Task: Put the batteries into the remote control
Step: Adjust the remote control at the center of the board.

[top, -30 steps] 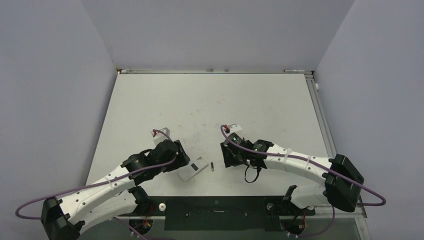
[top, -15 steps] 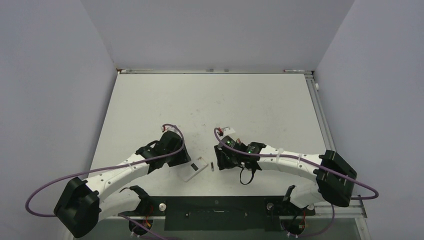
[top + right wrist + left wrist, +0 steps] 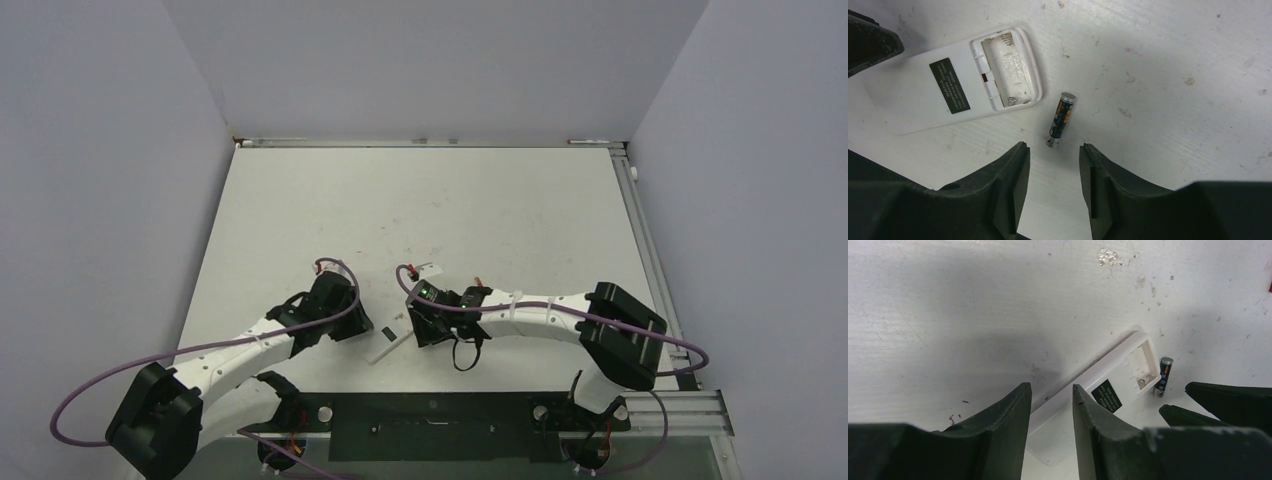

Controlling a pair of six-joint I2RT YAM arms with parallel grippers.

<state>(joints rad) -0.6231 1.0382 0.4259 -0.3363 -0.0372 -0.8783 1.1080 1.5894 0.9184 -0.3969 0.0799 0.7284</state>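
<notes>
The left gripper (image 3: 1050, 388) hangs low over the near end of the remote (image 3: 1108, 385), its jaws a narrow gap apart and clamped on nothing. The remote's long edge shows through that gap. The jaws have drawn in a good deal over the last second, and the wrist has eased back a little from the remote. The remote lies where it lay, back up on the table (image 3: 973, 300), slanting away to the right. Its compartment (image 3: 1008, 70) is uncovered and holds no cell. The right gripper (image 3: 1053, 146) has made the bigger move, sliding left across the table. The battery (image 3: 1062, 120), just beside the remote's compartment end and a sliver apart from it, now sits right ahead of the right gripper's parted jaws. Those jaws have narrowed slightly and grip nothing. From above, the battery has vanished under that wrist. I judge this the approach to the first pick, with the right side lined up to take the battery and the left closing in to steady the remote. Nothing is loaded yet, and no second battery shows in any view.
</notes>
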